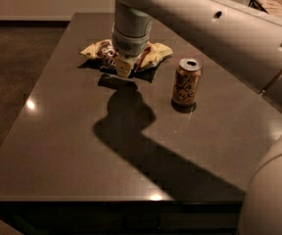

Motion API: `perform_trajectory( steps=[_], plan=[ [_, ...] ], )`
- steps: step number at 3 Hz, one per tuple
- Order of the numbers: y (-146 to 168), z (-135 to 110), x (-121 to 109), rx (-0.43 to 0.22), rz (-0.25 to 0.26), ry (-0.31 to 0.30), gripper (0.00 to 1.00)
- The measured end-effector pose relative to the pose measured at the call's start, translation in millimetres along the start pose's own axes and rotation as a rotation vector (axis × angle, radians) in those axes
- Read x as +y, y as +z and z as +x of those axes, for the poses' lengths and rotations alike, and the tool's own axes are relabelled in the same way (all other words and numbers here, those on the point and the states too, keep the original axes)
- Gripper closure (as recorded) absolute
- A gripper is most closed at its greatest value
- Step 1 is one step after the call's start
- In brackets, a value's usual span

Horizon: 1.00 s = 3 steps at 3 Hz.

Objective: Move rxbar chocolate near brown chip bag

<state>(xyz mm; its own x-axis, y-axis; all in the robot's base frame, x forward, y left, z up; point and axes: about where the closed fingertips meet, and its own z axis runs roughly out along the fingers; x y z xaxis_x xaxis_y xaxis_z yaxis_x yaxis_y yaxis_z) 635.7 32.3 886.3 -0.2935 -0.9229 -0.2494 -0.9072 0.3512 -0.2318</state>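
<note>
Over the table [58, 146], jaws apparently release rxbar chocolate [107, 61] at brown chip bag [155, 55].

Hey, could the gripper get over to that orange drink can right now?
Probably yes. The gripper hangs at the front edge of the wrinkly brown chip bag, and the upright orange-tan drink can stands apart to its side with nothing between them.
</note>
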Motion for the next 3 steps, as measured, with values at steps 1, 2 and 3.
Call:
perform_trajectory(
  steps=[1, 2, 3],
  plan=[
    [3.1, 6.9, -16.6, 0.011, 0.040, 0.016, 0.44],
    [4.5, 7.2, -16.9, 0.013, 0.041, 0.016, 0.20],
    [6.0, 7.3, -16.5, 0.015, 0.040, 0.015, 0.00]
  ],
)
